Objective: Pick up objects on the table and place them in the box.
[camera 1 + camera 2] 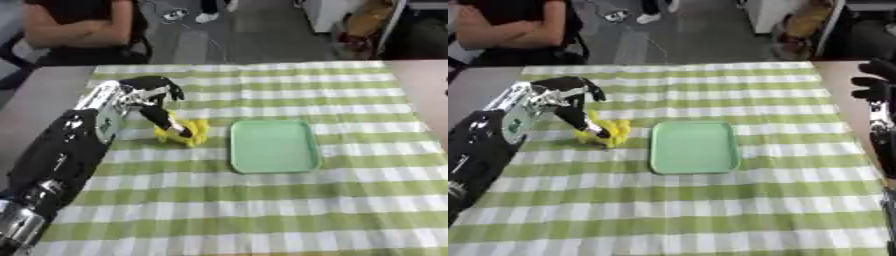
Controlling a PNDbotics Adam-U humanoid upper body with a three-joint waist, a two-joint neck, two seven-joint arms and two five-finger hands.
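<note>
Left eye view is showing the left arm coming in from the lower left corner and stretching across the green-and-white checked tablecloth (262, 210). Its left hand (157, 97) is reaching down at the wrist, with fingers (171, 125) open above a yellow object (188, 132) that is lying on the cloth. The hand is reaching for this yellow object, which is resting just to the left of a light green tray (273, 146). The tray is lying flat near the middle of the table with nothing in it.

Right eye view is adding the right hand (875, 82), which is showing at the right edge, raised, dark fingers appearing spread and holding nothing.
</note>
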